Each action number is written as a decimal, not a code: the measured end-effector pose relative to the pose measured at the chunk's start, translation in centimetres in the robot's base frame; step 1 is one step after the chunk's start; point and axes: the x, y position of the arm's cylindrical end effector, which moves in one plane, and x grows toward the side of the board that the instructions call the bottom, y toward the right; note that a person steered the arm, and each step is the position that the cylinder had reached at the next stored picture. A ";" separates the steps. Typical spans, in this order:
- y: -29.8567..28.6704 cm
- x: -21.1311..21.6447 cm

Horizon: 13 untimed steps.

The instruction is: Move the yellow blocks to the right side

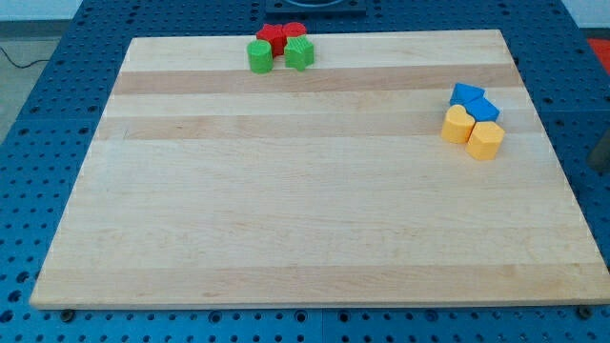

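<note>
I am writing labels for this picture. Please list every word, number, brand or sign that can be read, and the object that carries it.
None: no text, number, brand or sign can be read anywhere.
The wooden board, the yellow blocks, blue blocks, green blocks and red blocks are all plain.
My tip does not show in this view.

My tip nowhere to be seen over the light wooden desk (286,238), so no placing it against anything there. Only a possible hint of the arm: a dark, blurred shape (601,152), cut off by the right edge, just past the desk's right rim, toward the far side. Too little showing to tell rod from wrist, or upright from tilted.
</note>
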 end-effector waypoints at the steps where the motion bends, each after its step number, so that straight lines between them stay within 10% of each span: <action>1: 0.0 0.0; 5: -17.8 -0.4; 8: -12.8 -3.5; 11: -24.6 -1.8; 13: -24.5 -8.3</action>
